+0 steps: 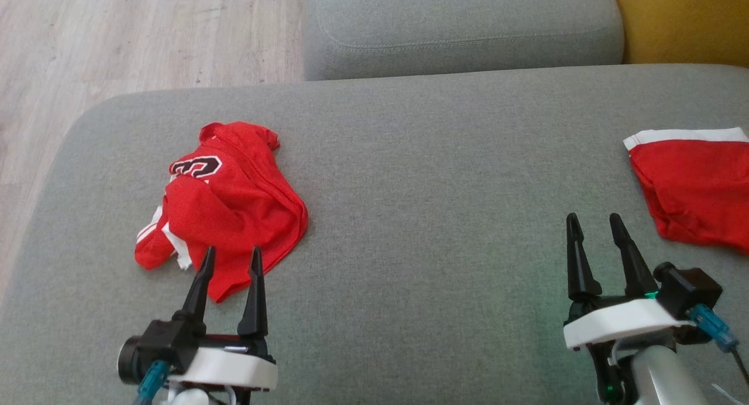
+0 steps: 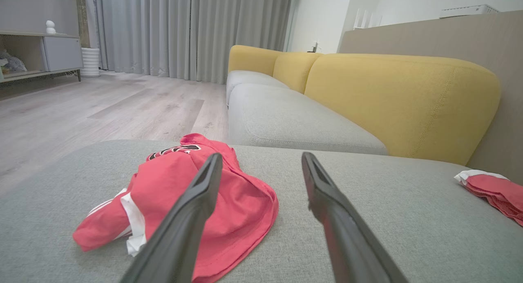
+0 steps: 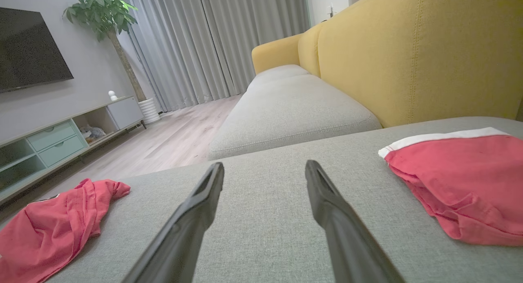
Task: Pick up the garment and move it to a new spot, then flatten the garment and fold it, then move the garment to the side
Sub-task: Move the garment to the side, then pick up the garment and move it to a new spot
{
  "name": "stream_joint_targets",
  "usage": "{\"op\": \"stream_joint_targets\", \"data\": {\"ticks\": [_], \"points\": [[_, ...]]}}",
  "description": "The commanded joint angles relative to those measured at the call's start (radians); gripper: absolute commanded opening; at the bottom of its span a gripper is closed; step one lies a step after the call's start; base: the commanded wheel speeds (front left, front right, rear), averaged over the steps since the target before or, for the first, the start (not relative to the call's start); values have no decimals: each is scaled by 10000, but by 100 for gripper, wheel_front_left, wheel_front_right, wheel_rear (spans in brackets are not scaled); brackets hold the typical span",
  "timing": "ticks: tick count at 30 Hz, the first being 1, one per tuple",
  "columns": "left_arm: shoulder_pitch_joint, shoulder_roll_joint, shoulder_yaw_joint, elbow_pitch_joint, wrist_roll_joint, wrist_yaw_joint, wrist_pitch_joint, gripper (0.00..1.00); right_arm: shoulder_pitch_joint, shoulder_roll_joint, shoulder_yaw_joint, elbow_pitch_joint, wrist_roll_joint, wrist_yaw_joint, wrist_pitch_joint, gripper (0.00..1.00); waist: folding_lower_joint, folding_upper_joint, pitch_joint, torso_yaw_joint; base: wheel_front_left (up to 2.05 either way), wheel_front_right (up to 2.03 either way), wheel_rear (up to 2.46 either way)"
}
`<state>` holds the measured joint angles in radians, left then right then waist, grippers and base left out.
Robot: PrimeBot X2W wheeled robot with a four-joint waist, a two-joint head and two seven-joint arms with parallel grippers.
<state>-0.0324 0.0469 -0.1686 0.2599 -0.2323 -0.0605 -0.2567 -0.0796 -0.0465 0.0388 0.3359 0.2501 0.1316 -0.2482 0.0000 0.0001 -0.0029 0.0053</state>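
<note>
Crumpled red garment [image 1: 225, 200] lies at the left of the grey sofa seat [image 1: 433, 177], just ahead of the left hand [image 1: 232, 251], so that arm's nearer; right hand [image 1: 594, 218] sits well apart by a folded red piece [image 1: 696, 188]; both hands wide open, empty.

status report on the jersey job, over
Left pincer open, by crumpled red jersey, not gripping. Right pincer open, empty. Second red garment off right, not in the way.

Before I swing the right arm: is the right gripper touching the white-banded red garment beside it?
Apart. In the right wrist view, bare grey cushion shows between the open right gripper and the white-banded red garment.
</note>
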Motion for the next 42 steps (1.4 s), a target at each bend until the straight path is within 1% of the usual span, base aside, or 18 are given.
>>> {"op": "stream_joint_targets", "data": {"ticks": [1,7,14,20,26,33,37,42], "points": [[-210,33,230,-277,-64,76,-51,100,-219,-39,295,-375,80,-9,-132,100,0,-1,-12,10,0,0,0],[-227,33,236,-241,-83,77,-51,100,-191,-39,268,-445,179,-9,-133,100,0,-1,-68,113,0,0,0],[-208,33,208,-212,-58,53,-51,100,-120,-38,380,-450,272,-9,-134,100,0,-1,-132,465,0,0,0],[-187,33,188,-156,-30,59,-51,100,54,-38,625,-425,378,-9,-135,100,0,-1,-195,997,0,0,0],[-99,33,355,-139,100,26,-51,100,256,-38,1232,-396,419,-9,-135,100,0,-1,-260,1757,0,0,0],[82,33,483,-43,275,-121,-51,100,392,-38,1816,-295,654,-9,-135,100,0,-1,-418,2662,0,0,0],[147,33,487,-24,317,-160,-51,100,399,-38,2005,-247,747,-9,-135,100,0,-1,-459,2884,0,0,0],[103,33,460,21,376,-215,-51,100,322,-38,2116,-248,748,-9,-135,100,0,-1,-307,2851,0,0,0]]}}
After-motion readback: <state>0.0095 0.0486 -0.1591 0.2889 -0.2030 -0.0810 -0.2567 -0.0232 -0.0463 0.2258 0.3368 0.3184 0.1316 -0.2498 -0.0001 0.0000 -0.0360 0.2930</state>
